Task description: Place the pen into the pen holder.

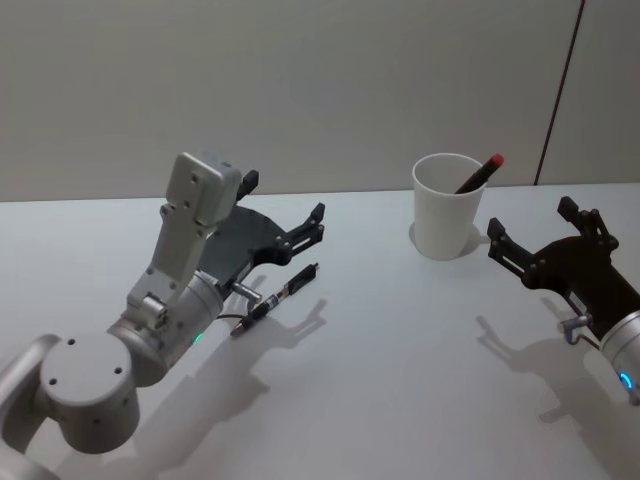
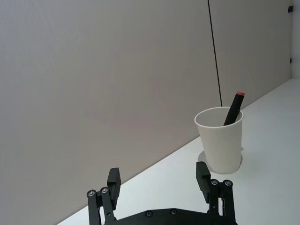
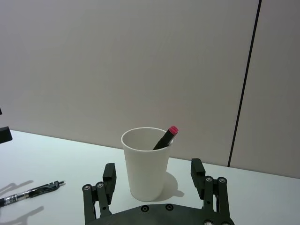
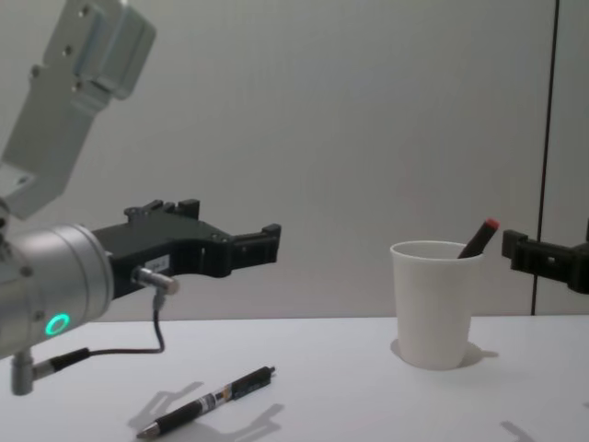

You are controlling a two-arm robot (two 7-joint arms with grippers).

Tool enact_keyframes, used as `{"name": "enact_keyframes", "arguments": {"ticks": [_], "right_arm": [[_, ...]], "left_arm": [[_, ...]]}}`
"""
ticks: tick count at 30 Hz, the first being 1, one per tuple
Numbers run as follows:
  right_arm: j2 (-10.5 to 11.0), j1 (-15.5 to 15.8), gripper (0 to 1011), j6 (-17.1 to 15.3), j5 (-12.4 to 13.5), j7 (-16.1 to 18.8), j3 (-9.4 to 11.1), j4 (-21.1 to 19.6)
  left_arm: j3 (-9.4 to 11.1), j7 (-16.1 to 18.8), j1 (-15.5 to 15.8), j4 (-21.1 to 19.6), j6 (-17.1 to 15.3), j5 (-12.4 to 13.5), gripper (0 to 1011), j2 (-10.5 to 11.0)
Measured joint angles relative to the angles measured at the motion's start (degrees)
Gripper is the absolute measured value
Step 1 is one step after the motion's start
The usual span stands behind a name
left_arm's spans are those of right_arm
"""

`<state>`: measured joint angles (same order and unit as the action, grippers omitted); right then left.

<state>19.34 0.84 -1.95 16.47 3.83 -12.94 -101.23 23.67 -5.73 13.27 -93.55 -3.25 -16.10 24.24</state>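
While pen (image 1: 275, 299) lies flat, left claw (image 1: 285, 199) gapes.

**Robot lab test bench, by the look of it**

I'm sitting at a bare white table (image 1: 380, 400) and facing a plain grey panelled wall (image 1: 300, 80) with one dark vertical seam (image 1: 562, 90) running down it. I'm looking at staged props: a white paper-cup pen holder (image 1: 447, 205) and a pen (image 1: 275, 300) lying flat. With the plain bench and plain backdrop, I'm calling it a lab or test cell rather than a home.
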Motion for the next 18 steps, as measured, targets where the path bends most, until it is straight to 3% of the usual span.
{"name": "enact_keyframes", "arguments": {"ticks": [18], "right_arm": [[0.0,0.0,1002,0.0,0.0,0.0,0.0,0.0]], "left_arm": [[-2.1,-2.6,-2.1,-2.0,-3.0,-3.5,1001,3.5]]}}
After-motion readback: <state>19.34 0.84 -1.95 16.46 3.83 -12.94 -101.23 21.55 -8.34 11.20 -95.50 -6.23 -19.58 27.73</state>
